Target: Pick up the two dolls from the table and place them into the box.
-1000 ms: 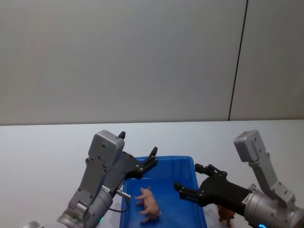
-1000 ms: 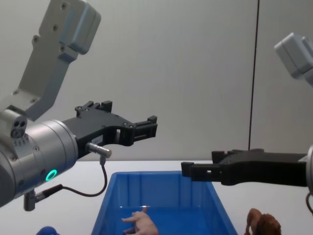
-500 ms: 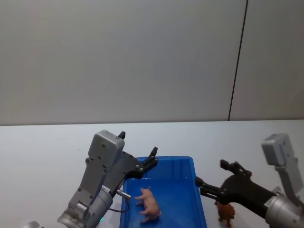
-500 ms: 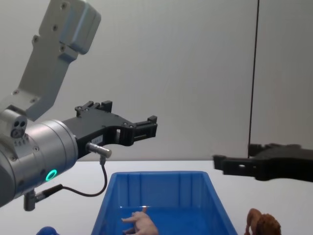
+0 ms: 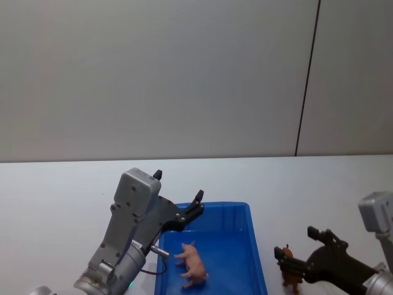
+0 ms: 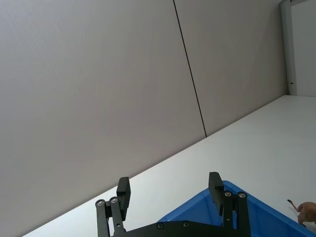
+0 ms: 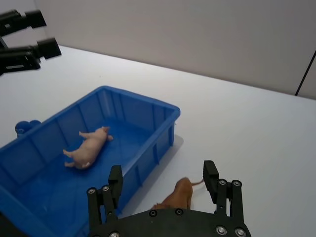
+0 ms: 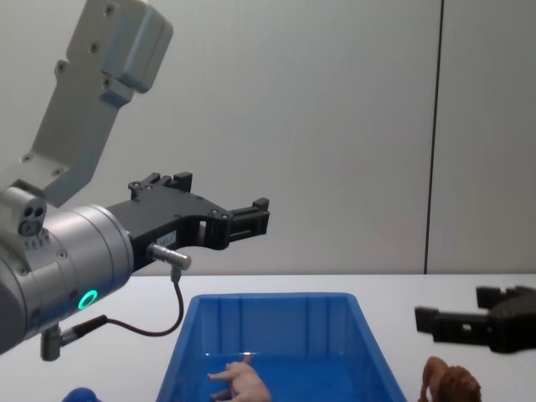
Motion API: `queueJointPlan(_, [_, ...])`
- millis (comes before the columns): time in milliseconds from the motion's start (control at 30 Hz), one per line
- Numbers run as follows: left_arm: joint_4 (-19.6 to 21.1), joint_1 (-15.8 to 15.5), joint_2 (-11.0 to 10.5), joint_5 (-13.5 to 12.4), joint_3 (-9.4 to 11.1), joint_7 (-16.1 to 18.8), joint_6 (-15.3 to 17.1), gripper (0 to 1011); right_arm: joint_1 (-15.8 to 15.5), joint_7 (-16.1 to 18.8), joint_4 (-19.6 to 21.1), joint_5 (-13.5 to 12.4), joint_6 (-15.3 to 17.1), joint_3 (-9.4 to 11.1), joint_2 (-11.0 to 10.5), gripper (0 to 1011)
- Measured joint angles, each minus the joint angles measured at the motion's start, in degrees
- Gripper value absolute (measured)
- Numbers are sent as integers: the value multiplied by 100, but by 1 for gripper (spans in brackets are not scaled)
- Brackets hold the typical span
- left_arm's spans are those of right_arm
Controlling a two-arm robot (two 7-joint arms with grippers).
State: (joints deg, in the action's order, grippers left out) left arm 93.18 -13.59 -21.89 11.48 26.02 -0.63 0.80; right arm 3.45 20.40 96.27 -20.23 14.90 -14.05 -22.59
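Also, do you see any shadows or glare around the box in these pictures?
Right wrist view: the box throws a soft grey shadow on the table beside its wall, toward the lion near the open right gripper. Chest view: a pale streak on the box floor above the pig, perhaps a reflection. Head view: even light, no hard shadows.

Looks like a bare robotics lab or test room. Plain white table [image 5: 55, 184] with a blue plastic box [image 5: 227, 216] set on it. Behind the table, blank grey wall panels [image 5: 153, 74], parted by one thin dark vertical seam [image 5: 307, 80]. Above the table, a bulky grey robot arm [image 8: 67, 260] with an exposed cable [image 8: 178, 306] and a glowing green status ring [image 8: 87, 298].
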Motion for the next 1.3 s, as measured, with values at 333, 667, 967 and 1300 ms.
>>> queueJointPlan(333, [0, 0, 0, 0, 0, 0, 0, 1001, -89, -17, -163, 55, 87, -29, -46, 1001])
queueJointPlan(667, [0, 0, 0, 0, 0, 0, 0, 1001, -19, -43, -432, 165, 140, -99, 39, 977])
queueJointPlan(967, [0, 0, 0, 0, 1, 0, 0, 1001, 91, -67, -637, 219, 192, -146, 130, 756])
queueJointPlan(1300, [0, 0, 0, 0, 0, 0, 0, 1001, 180, -58, -752, 242, 241, -177, 195, 451])
